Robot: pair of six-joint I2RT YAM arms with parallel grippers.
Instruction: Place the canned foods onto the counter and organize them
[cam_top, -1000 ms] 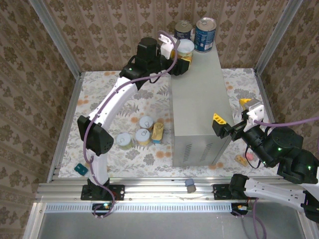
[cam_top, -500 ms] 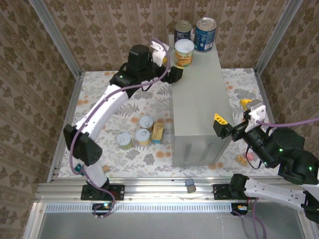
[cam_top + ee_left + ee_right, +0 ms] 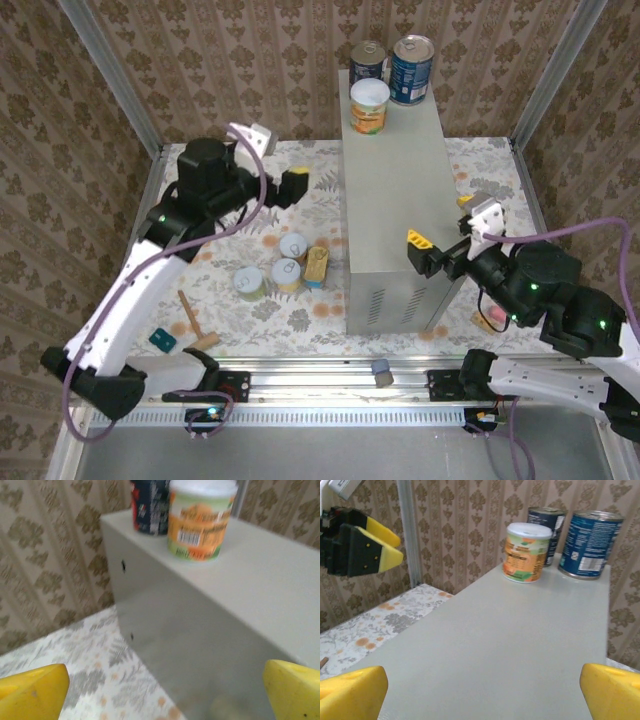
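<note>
- Left gripper (image 3: 292, 184) is released and empty. Its wrist view has both yellow fingertips (image 3: 35, 692) spread wide with nothing between them. It hangs over the floral tabletop (image 3: 200, 215), with the grey box (image 3: 395, 200) at its 3 o'clock.
- Right gripper (image 3: 443, 225) is also spread wide and empty, hovering at the box's 4 o'clock edge.
- Up on the box, one orange-labelled can (image 3: 369, 106) sits at the 12 o'clock end, with two dark-blue tins (image 3: 411, 68) just behind it.
- Still on the tabletop, at the left gripper's 6 o'clock, are three short cans (image 3: 286, 274) bunched together. The flat gold tin (image 3: 316, 263) is at their 3 o'clock side.
- My guess is the next step is fetching one of those.
- I'd take the can at the 8 o'clock end of the bunch, since it's the outermost one.
- Come straight down over it with the fingers clear of its neighbours. They're packed so tight that a sloppy approach will knock them.
- Then park it beside the orange one so a tidy row builds toward 6 o'clock.
</note>
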